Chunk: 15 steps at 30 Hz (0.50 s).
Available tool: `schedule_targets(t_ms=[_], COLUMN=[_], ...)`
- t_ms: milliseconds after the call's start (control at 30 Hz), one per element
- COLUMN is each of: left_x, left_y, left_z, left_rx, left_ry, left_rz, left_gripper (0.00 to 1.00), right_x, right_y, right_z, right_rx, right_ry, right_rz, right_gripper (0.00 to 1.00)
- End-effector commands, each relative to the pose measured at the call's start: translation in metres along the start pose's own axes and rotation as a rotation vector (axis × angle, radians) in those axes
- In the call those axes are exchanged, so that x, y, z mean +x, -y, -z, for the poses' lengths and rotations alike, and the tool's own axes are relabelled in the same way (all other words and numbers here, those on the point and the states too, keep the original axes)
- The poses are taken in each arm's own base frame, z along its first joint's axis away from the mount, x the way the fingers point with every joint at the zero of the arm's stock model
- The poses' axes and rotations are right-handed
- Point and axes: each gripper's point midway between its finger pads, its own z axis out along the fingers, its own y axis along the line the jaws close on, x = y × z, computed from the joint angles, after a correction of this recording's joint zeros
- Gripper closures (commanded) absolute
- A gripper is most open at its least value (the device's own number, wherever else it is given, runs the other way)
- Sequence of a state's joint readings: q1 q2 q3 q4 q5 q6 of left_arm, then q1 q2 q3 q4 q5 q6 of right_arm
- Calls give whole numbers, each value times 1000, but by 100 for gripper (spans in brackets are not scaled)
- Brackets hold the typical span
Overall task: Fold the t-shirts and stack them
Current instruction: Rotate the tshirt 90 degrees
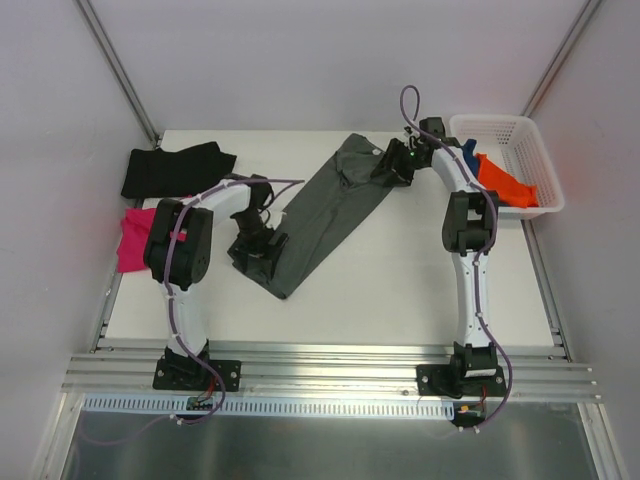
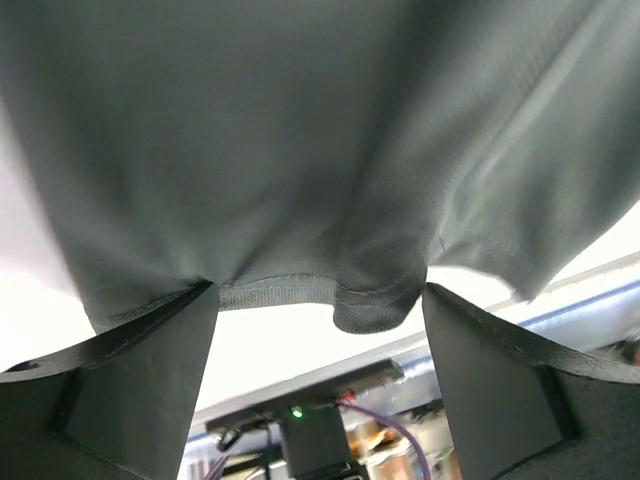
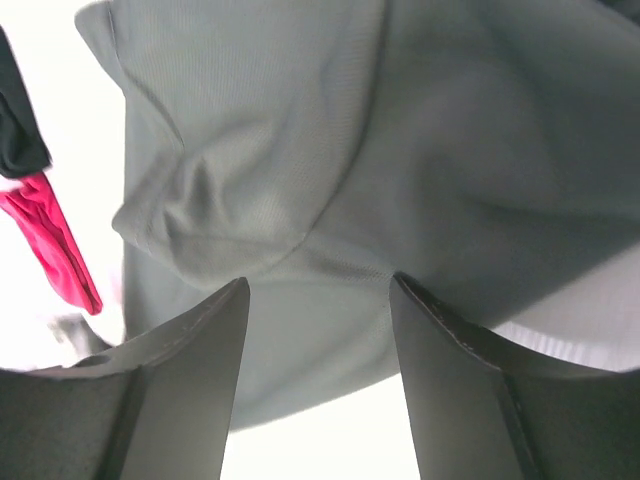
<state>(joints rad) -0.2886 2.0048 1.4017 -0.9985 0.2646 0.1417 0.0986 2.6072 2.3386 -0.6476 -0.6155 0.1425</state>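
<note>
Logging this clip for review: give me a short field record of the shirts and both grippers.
dark grey shirt: spread diagonally across the middle
black shirt: far left corner
magenta shirt: left edge
orange shirt: in basket
blue shirt: in basket
left gripper: open, at grey shirt's near hem
right gripper: open, at its far end

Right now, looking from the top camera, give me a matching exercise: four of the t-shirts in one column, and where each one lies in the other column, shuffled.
Things:
1. dark grey t-shirt
2. black t-shirt
3. magenta t-shirt
4. orange t-shirt

Places:
A. in the white lattice basket
B. far-left corner of the table
C. diagonally across the table's middle
D. at the table's left edge

Pairs: 1-C, 2-B, 3-D, 4-A
</note>
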Motion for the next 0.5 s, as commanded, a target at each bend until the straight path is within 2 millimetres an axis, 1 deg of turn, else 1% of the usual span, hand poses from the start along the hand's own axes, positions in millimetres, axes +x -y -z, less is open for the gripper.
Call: schedule_targets(t_ms=[0, 33, 67, 133, 167, 200, 233, 267, 300, 333, 367, 400, 433, 467], left_x=[27, 30, 37, 37, 36, 31, 27, 18, 13, 9, 4, -5, -10, -15], left_y=[43, 48, 57, 63, 63, 63, 61, 58, 56, 55, 54, 55, 52, 50], left_z=[-7, -5, -10, -6, -4, 2, 7, 16, 22, 28, 34, 44, 49, 54], left_rx=[43, 35, 22, 0, -14, -26, -43, -79, -90, -96, -102, -111, -114, -123], left_ry=[-38, -27, -43, -26, -15, 4, 22, 53, 72, 90, 106, 142, 156, 173], left_rz=[-65, -86, -126, -159, -169, -177, -193, -206, -211, -216, -217, -224, -227, -229], left_gripper=[15, 15, 14, 14, 14, 14, 14, 14, 14, 13, 13, 13, 13, 13], right_x=[-24, -26, -32, -36, -36, -38, -37, -35, -41, -35, -36, -33, -34, -31], right_y=[-7, -11, -14, -22, -27, -36, -39, -41, -53, -46, -48, -46, -49, -48], right_z=[-10, -13, -14, -15, -14, -5, 0, 5, 24, 29, 39, 45, 62, 68], right_rx=[-24, -30, -40, -58, -67, -78, -86, -85, -95, -85, -82, -74, -70, -62], right_ry=[77, 85, 104, 116, 118, 126, 123, 118, 142, 125, 131, 127, 140, 136], right_rz=[26, 33, 48, 67, 79, 89, 91, 97, 116, 98, 95, 93, 89, 84], right_gripper=[37, 37, 37, 37, 37, 37, 37, 37, 37, 37, 37, 37, 36, 36])
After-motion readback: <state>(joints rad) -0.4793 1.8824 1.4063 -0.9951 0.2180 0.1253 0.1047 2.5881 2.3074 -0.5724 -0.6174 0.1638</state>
